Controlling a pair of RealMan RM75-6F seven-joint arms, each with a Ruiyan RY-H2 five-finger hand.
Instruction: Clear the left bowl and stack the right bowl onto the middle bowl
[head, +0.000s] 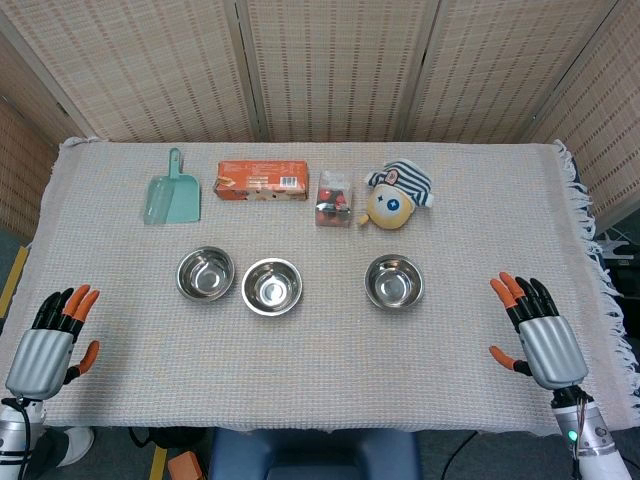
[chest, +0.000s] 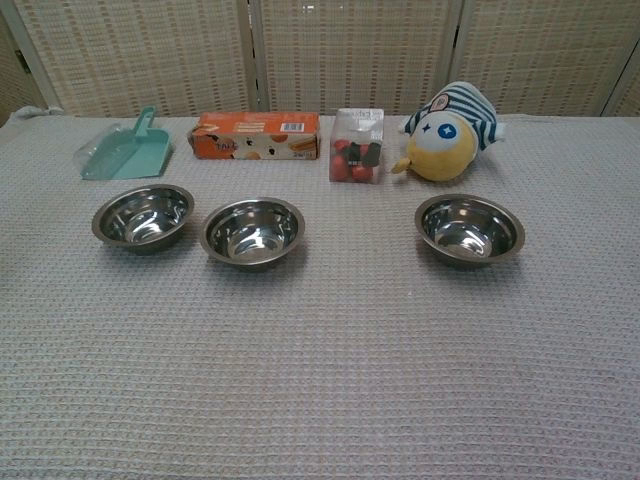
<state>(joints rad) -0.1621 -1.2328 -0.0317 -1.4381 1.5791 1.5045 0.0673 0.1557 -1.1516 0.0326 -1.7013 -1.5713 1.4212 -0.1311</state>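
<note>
Three steel bowls stand in a row on the cloth. The left bowl (head: 205, 273) (chest: 143, 216) and the middle bowl (head: 271, 286) (chest: 251, 231) nearly touch; the right bowl (head: 394, 281) (chest: 469, 228) stands apart. All three look empty. My left hand (head: 52, 343) hovers above the near left edge of the table, fingers spread, holding nothing. My right hand (head: 537, 333) hovers above the near right edge, likewise spread and empty. Neither hand shows in the chest view.
Along the back stand a teal scoop (head: 172, 192) (chest: 125, 154), an orange box (head: 262, 181) (chest: 255, 136), a clear box of small items (head: 334, 199) (chest: 357, 146) and a round plush toy (head: 397, 196) (chest: 449, 131). A woven screen stands behind the table.
</note>
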